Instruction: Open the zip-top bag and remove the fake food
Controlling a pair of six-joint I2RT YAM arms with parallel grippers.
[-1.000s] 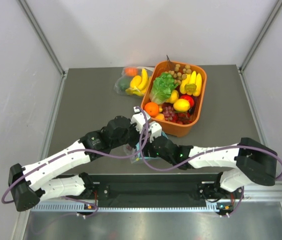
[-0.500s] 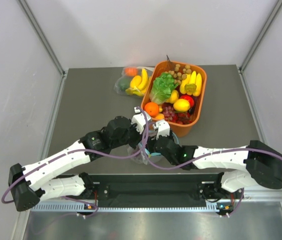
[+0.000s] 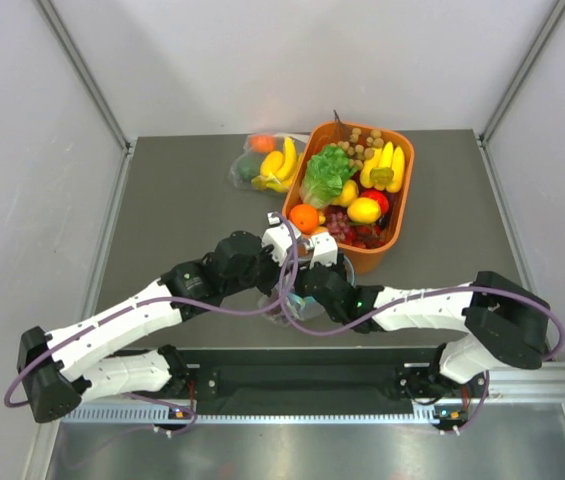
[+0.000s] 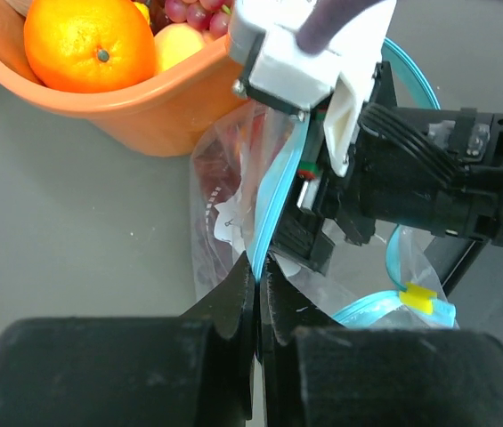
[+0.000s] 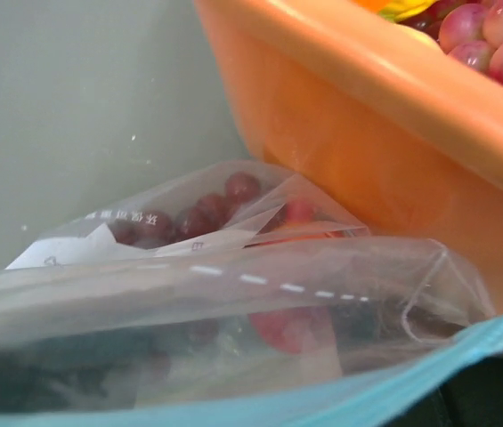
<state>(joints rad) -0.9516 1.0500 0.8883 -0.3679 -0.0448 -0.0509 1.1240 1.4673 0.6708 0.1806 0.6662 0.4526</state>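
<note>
Grey table (image 3: 182, 200), left claw (image 4: 257, 267) tight on zip-top bag (image 4: 220, 205), right claw (image 4: 309, 178) unclear; its grapes (image 5: 233, 191) right-wrist only

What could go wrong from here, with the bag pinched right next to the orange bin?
The left gripper pinches only the thin teal zip strip, so it might slip free under tension. The zip-top bag sits right beside the orange bin, so a pull could snag or nudge the bin. The red fruit inside may tumble out once the mouth opens.
</note>
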